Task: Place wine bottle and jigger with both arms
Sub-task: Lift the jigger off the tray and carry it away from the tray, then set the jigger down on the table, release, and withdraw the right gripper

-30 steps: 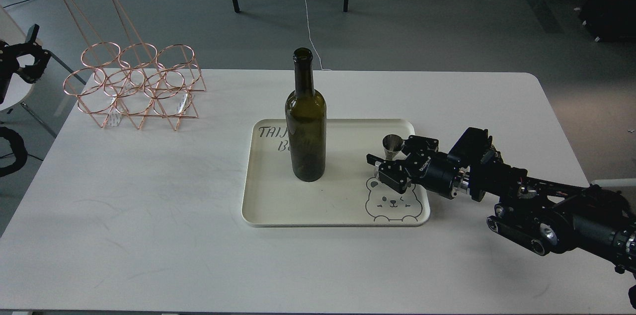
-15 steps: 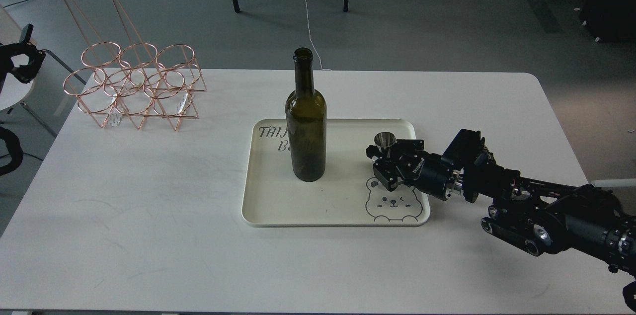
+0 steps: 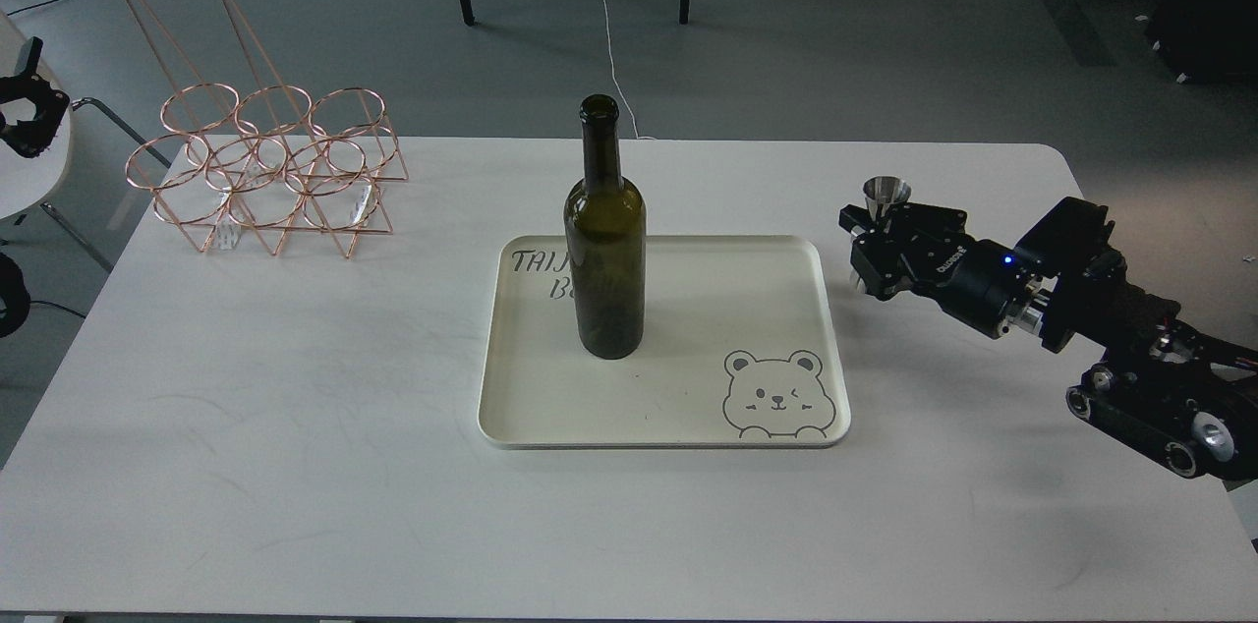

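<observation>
While the wine bottle [image 3: 604,240] stands upright on the left half of the cream tray [image 3: 688,431], the right gripper [image 3: 865,245] sits off the tray's right edge, above the white table [image 3: 295,407]. The head view shows its black fingers pinching the jigger [image 3: 886,196], whose open silver cup points upward and rises above the fingers; the lower cone is hidden behind the gripper body. A small blue light glows on the wrist section behind the gripper. The right arm [image 3: 1101,309] runs in from the lower right corner, angling up and to the left, its thick joints hanging past the table's right edge.

The bottle is dark olive glass with a long narrow neck, its base resting on the tray beside the printed lettering, which it partly covers. A bear drawing [image 3: 776,394] fills the tray's near right corner, uncovered. The jigger and bottle are well apart, with the tray's right half lying between them.

At the far left of the table stands a copper wire rack [image 3: 265,171] of rings with a tall handle. The left gripper [image 3: 25,107] appears only at the left edge of the view, off the table, small and dark; whether its fingers are spread or pressed together cannot be told.
</observation>
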Controlling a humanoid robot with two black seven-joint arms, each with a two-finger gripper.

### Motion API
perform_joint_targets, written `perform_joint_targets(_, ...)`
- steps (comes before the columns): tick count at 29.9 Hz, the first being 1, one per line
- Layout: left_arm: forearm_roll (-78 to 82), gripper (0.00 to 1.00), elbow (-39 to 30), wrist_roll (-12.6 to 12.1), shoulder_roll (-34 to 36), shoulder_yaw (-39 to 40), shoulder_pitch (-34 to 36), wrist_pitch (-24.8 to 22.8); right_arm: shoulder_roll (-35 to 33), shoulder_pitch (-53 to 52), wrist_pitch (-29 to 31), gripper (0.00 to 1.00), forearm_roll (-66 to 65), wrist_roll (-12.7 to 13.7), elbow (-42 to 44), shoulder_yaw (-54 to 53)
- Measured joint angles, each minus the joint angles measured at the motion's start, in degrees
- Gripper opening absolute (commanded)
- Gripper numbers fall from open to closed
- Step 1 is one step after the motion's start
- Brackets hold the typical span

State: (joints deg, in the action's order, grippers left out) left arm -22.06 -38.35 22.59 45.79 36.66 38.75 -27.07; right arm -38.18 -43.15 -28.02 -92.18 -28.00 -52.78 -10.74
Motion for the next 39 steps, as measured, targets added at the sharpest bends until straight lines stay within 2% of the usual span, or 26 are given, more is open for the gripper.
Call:
perform_joint_targets(7,0.21,0.99,-0.34,0.00,0.00,0.00,0.01,-0.04,-5.24,6.89,0.00,0.07,8.20,0.00,0.90,-0.91)
perform_joint_targets(15,0.34,0.99,-0.42,-0.07,-0.37,-0.17,0.25,-0.07,-3.00,11.68,0.02,0.09,14.07,0.00,8.15,-0.99)
perform_joint_targets(19,0.35,0.99,-0.42,-0.08,-0.58,-0.22,0.27,-0.03,0.28,11.83,0.02,0.15,14.71,0.00,10.48,-0.94)
perform_joint_targets(25,0.35,0.99,-0.42,-0.17,-0.60,-0.35,0.43,-0.01,2.11,11.89,0.02,0.31,14.93,0.00,11.11,-0.92)
perform_joint_targets(39,0.35,0.99,-0.40,-0.18,-0.46,-0.18,0.63,-0.08,1.68,12.02,0.02,0.38,15.20,0.00,10.15,-0.41)
